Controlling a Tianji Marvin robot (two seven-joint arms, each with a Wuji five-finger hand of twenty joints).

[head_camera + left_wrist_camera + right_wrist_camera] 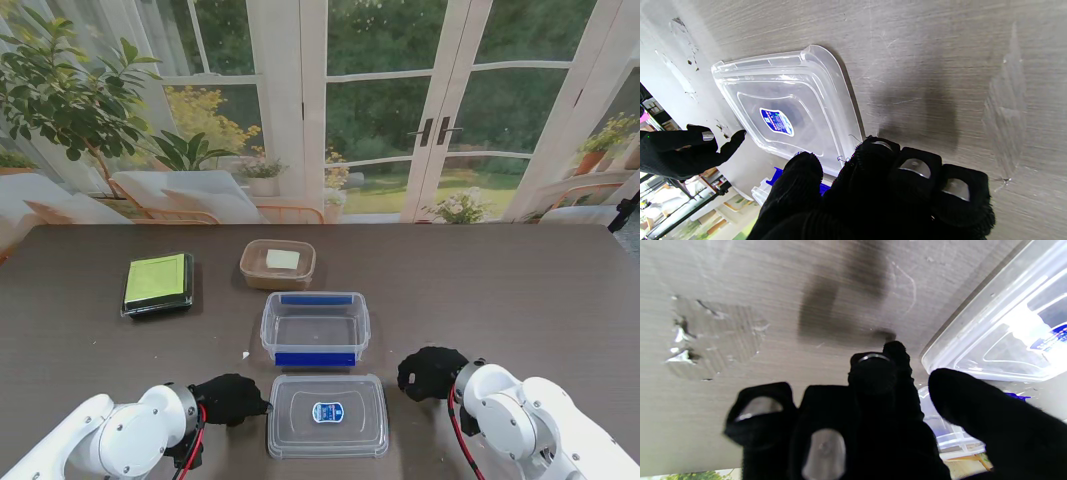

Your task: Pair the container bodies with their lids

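1. Glass garden doors back the dark tabletop (520, 290).
2. Clear lid (327, 414) lies flat just nearer to me than its clear blue-latched body (315, 328), handy for capping.
3. Left hand (230, 398) and right hand (432, 372) flank the lid, fingers mostly closed, holding nothing.
4. Lid's blue sticker (776, 122) is unreadable.

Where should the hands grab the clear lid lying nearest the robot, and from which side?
Take the clear lid by its two short edges, one hand per side. It lies flat on the table, so there is little to pinch from above, but its raised rim overhangs slightly. The left hand and right hand already flank it, neither holding anything; sliding the fingers under the rim sideways looks best.
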